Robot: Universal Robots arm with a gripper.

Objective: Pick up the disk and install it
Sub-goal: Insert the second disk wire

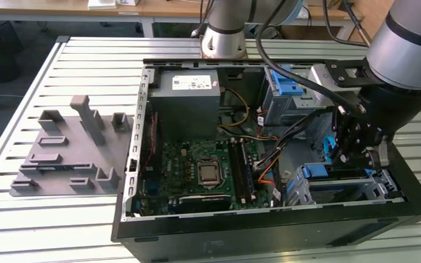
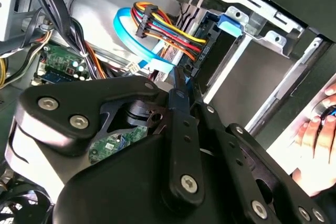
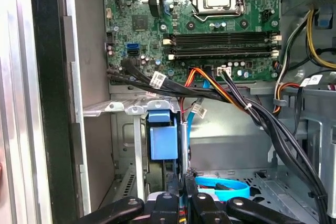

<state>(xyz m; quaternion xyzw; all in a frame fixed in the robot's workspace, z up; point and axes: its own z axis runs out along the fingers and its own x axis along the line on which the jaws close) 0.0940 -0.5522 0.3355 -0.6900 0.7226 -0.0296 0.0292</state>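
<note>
One disk (image 1: 328, 149), edge-on at right of exterior view, above grey drive cage (image 1: 357, 186) with blue latch (image 3: 163, 140). Gripper (image 3: 181, 182) narrow, pinching its thin blue bracket edge. Judged stiff, moderately heavy, shock-sensitive; best held by bracket edges, not label face.

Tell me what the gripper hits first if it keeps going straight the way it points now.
Probably the blue plastic latch on the grey metal drive cage: in the first wrist view the gripper points at it from close by. A blue flat cable lies just beside that line; depth is hard to judge.
</note>
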